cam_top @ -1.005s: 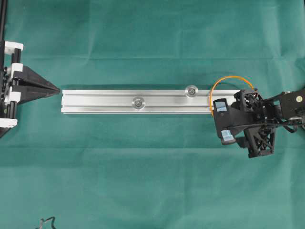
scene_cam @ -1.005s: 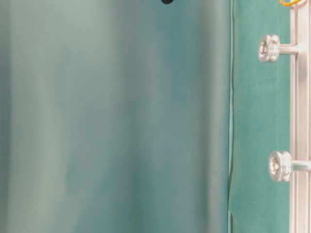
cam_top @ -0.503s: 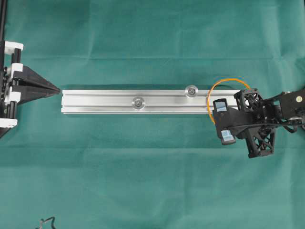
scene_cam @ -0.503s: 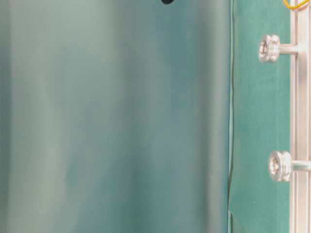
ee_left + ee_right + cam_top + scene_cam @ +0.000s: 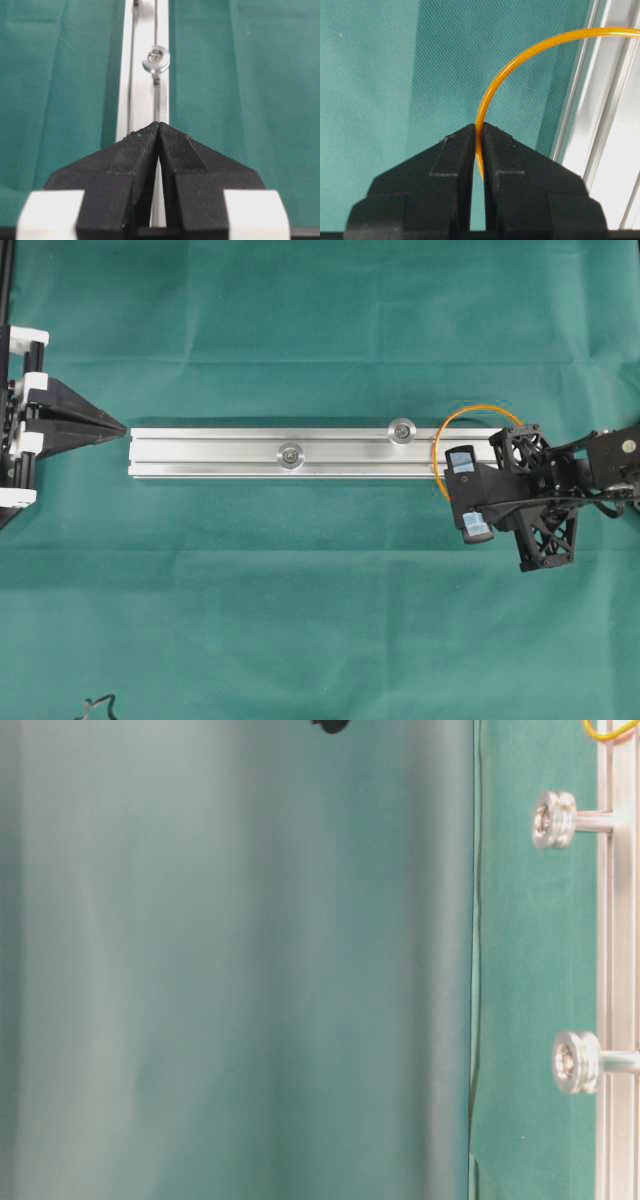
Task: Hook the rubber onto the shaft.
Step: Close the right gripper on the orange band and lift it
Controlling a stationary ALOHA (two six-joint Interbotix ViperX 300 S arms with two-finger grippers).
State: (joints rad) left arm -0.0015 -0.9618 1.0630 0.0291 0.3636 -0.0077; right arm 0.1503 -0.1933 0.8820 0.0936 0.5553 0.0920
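At rail's right end: right tool [image 5: 479,131] clamped on rubber band [image 5: 520,52], not yet hooked on nearest shaft [image 5: 403,430]; left tool [image 5: 158,125] together, idle.

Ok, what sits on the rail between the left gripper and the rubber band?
In the overhead view, two silver shafts stand on the rail between the shut left gripper and the rubber band.

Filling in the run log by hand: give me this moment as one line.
right gripper: shut on rubber band | left gripper: shut, idle at rail end | band not on either shaft | nearest shaft
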